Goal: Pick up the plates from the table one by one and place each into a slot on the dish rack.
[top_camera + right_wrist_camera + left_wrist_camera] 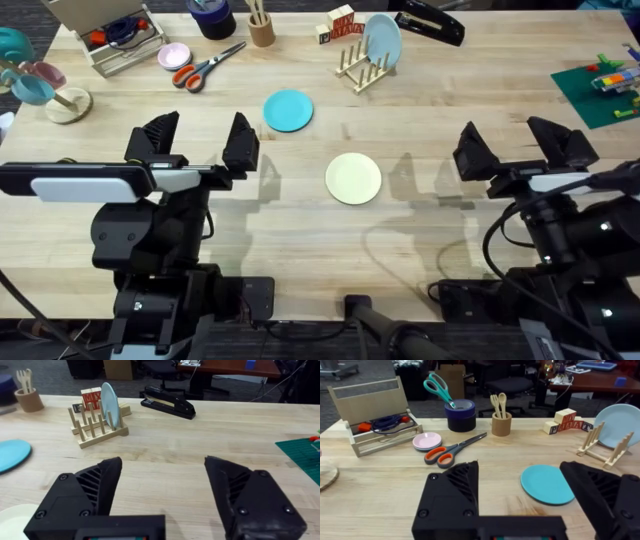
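Black and spread wide, the left gripper (198, 142) hovers over the table (300, 230) nearer the arm bases than the dish rack (362, 68), with nothing between its fingers. The right gripper (526, 148) hangs level with it, well off to the rack's right and nearer, its jaws likewise wide apart and holding nothing.

Between the two grippers lies the pale cream-yellow plate (353, 178), flat on the planks, nearer than the rack and almost straight in front of it. Farther on, the turquoise plate (288, 110) also lies flat, between the cream one and the rack, off to the rack's left and apart from both.

The rack itself stands toward the far edge of the table, its dowel pegs upright. A paler sky-blue plate (382, 40) stands on edge in a slot at its right end. Just behind the rack sit wooden letter blocks (340, 22), and beyond its right a black stapler (430, 22). Far to the rack's left lie orange-handled scissors (205, 66) beside a small pink dish (173, 55).
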Robot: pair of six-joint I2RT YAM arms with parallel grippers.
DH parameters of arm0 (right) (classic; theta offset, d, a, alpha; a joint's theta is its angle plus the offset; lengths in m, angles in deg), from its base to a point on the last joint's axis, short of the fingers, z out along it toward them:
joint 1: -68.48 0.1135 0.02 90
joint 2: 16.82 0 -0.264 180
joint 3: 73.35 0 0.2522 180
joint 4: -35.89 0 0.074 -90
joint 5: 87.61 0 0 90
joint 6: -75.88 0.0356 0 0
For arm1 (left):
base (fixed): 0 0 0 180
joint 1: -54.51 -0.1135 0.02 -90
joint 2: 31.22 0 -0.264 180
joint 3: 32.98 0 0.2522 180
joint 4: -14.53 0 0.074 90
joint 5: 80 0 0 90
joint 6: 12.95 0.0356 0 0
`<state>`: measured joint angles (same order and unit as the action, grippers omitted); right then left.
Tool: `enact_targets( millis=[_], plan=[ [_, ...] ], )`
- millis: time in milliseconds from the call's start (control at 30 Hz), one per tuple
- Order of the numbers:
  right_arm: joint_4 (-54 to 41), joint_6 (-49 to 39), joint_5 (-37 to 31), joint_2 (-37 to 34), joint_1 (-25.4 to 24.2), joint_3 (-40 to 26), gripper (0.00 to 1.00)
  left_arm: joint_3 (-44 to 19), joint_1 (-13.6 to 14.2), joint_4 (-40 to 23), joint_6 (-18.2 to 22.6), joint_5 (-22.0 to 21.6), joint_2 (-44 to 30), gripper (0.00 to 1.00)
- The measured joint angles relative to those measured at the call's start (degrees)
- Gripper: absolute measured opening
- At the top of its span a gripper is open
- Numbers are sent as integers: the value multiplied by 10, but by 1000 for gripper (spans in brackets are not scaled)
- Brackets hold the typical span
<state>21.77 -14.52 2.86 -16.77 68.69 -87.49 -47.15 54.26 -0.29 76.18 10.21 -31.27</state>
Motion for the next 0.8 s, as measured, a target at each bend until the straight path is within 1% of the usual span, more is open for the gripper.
enact_targets(
  millis=[433, 600, 700, 800],
  plan=[
    [2, 0, 0, 0, 0, 0, 995, 0, 0, 6, 0, 0, 0, 993],
    [32, 0, 4, 0, 0, 0, 995, -4, 0, -5, 0, 1, 0, 993],
    [33, 0, 4, 0, 0, -1, 995, -26, 0, -33, 0, 2, 0, 992],
    [31, 0, 4, -1, 0, -14, 995, -63, 0, -57, -1, 2, 0, 992]
  ],
)
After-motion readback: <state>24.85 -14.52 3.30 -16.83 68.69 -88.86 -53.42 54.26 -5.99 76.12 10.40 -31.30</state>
